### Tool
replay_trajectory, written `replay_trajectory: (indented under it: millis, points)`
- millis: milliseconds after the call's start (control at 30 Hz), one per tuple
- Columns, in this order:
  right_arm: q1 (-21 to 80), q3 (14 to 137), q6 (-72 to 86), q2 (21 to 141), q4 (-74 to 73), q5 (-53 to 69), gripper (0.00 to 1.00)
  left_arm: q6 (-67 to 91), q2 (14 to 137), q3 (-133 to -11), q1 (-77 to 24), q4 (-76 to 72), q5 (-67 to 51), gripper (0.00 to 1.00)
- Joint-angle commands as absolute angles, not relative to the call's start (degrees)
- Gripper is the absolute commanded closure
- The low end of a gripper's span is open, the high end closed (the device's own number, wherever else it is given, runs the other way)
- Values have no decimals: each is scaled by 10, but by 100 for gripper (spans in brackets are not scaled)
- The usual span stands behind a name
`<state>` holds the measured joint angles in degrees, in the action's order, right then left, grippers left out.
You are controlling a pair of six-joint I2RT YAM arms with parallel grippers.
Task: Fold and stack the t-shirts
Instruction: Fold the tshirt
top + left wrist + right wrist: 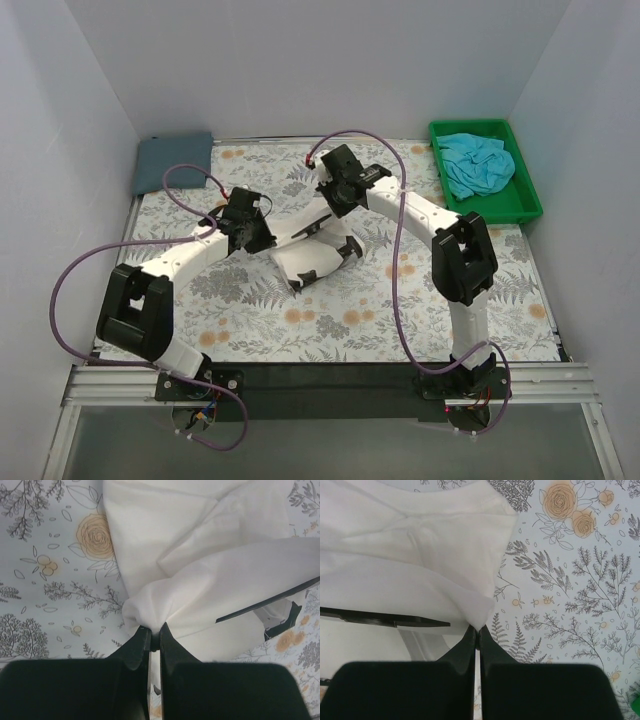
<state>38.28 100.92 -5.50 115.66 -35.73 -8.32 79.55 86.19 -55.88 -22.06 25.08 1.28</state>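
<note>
Both pincers grip the cream-white t-shirt mid-worktop.
It lies partly folded on the floral cover, with black print showing at one edge. The left pincer is clamped on a bunched fold at the shirt's left, and the right pincer nips a corner at its far side. Beyond the shirt, far left, lies the slate blue-grey t-shirt. Far right, the turquoise t-shirt sits crumpled in a green tray.

You've got the first shirt mid-desk, with the left pincer at its left edge and the right pincer at its far edge. The second shirt lies in the far-left corner. The tray sits far right, with the third shirt inside it.
</note>
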Motion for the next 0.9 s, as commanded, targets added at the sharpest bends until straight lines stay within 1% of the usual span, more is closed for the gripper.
replay_trajectory:
  millis: [0, 267, 300, 333, 400, 433, 467, 533, 567, 600, 667, 700, 800, 867]
  points:
    - [366, 997, -71, 1165, -253, -110, 99, 773, 880, -551, -210, 180, 49, 100]
    - [339, 970, -41, 1194, -217, -101, 99, 740, 945, -557, -204, 127, 78, 99]
    - [338, 971, -38, 1198, -217, -97, 95, 735, 947, -559, -203, 127, 83, 97]
    - [338, 971, -37, 1196, -217, -97, 90, 733, 947, -563, -202, 126, 84, 91]
    - [337, 975, -33, 1191, -217, -97, 81, 728, 940, -569, -203, 127, 84, 82]
    - [336, 975, -28, 1187, -217, -98, 80, 720, 938, -572, -203, 128, 83, 79]
    - [333, 974, -26, 1183, -217, -100, 79, 715, 934, -580, -203, 128, 81, 73]
    - [330, 970, -15, 1166, -217, -105, 76, 694, 925, -591, -203, 132, 76, 66]
    - [328, 967, -11, 1159, -217, -104, 73, 689, 922, -599, -202, 138, 75, 54]
    - [326, 962, -8, 1145, -217, -100, 67, 685, 912, -602, -202, 141, 74, 45]
    - [319, 943, 10, 1129, -217, -89, 63, 664, 902, -601, -204, 145, 62, 28]
    - [316, 934, 12, 1113, -217, -73, 62, 654, 896, -596, -203, 145, 57, 27]
    - [310, 904, 12, 1083, -215, -35, 62, 623, 871, -574, -204, 148, 43, 27]
    - [307, 881, 10, 1068, -209, -5, 62, 607, 858, -563, -204, 143, 13, 29]
